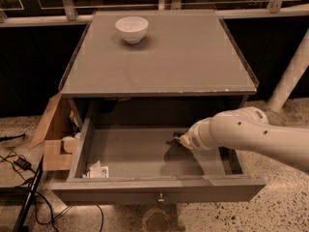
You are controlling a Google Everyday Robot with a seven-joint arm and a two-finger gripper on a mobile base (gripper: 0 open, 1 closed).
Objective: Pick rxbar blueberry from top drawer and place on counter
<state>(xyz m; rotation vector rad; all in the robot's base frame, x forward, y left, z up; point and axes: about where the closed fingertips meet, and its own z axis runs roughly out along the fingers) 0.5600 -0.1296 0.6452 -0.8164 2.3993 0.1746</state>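
Observation:
The top drawer (145, 185) is pulled out below the counter (183, 57). My arm reaches in from the right, and my gripper (176, 139) hangs above the right middle of the drawer floor. It is shut on the rxbar blueberry (173, 138), a small dark wrapper whose end pokes out to the left of the gripper. Most of the bar is hidden by the gripper and wrist. A shadow lies on the drawer floor beneath them.
A white bowl (132, 29) stands at the back left of the counter. A white crumpled paper scrap (98, 170) lies in the drawer's front left corner. An open cardboard box (54, 139) and cables (21, 166) sit on the floor to the left. A white post (289, 76) stands at the right.

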